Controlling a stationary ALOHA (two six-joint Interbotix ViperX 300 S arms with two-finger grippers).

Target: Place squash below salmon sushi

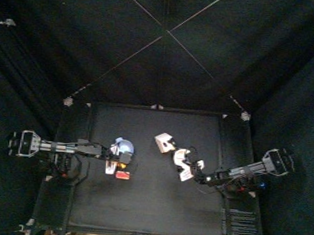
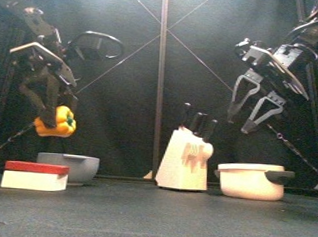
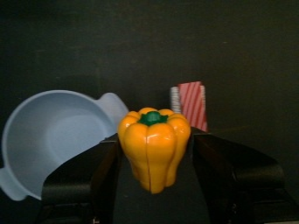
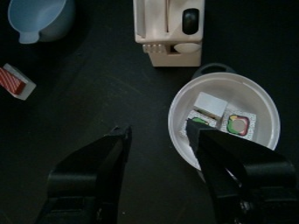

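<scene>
Black curtains, small black table. Left gripper [image 2: 52, 103] clamps the squash [image 2: 56, 121] w/ long axis upright, stem up, high at front view's left. Sushi [image 2: 35, 174] lies almost straight beneath, lower left, beside the blue bowl [image 2: 73, 165]. Right gripper [image 2: 262, 99] hangs open, empty, upper right.
</scene>
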